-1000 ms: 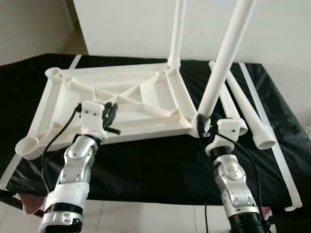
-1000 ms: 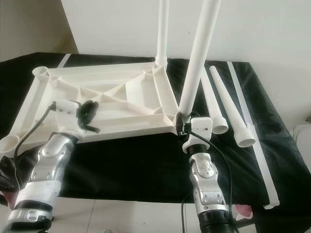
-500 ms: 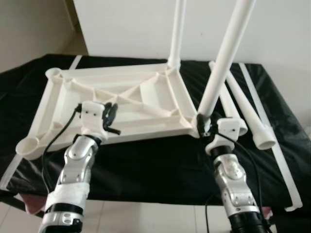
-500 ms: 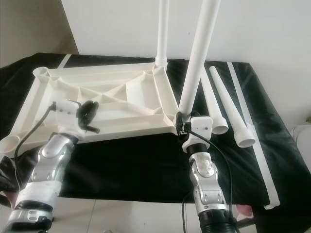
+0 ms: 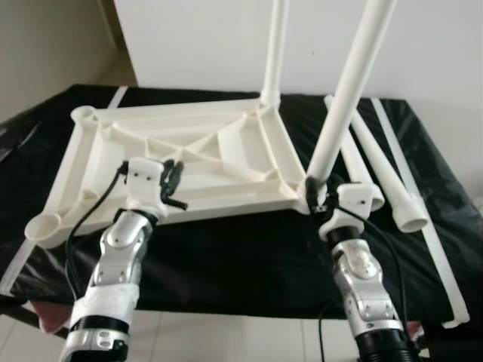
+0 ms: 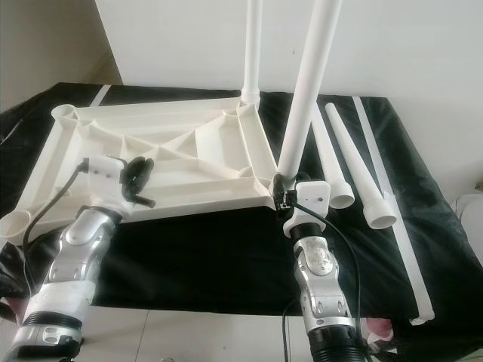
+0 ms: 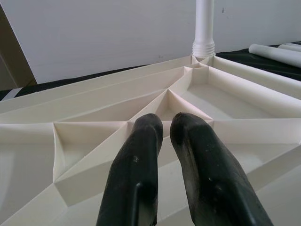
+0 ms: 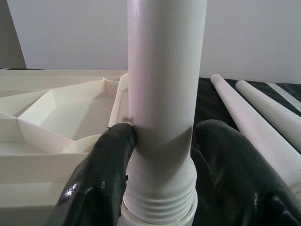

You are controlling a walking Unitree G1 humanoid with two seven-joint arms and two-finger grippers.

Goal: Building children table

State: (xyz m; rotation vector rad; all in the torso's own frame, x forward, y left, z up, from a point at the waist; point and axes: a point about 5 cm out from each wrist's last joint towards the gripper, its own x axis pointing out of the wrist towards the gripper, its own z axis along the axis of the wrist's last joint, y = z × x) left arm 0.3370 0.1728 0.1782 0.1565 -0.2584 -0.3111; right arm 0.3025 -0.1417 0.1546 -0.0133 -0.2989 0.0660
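Nothing has visibly moved since one second ago: both arms and every part sit as before. Right tool [image 8: 160, 179]: its two black fingers [image 8: 101, 174] bracket the base of the near leg [image 5: 343, 98], one pad touching it and the other close beside, just above the threaded collar where the leg enters the corner socket of the upturned tabletop [image 5: 181, 154]. Left tool [image 7: 164, 155]: fingers nearly closed with a thin gap, holding nothing, resting over the ribbed underside of the tabletop near its front edge. A far leg [image 5: 273, 53] stands upright in the back corner socket; the near leg leans slightly. Two loose legs [image 5: 381, 162] lie side by side on the black-covered surface [image 5: 226, 256], just right of the tabletop.

Risks, as judged: a leaning leg may cross-thread or bind if turned; the partial grip may slip on smooth plastic; the light tabletop, unclamped, may slide or rotate under torque; a sweeping wrist could roll the loose legs off.
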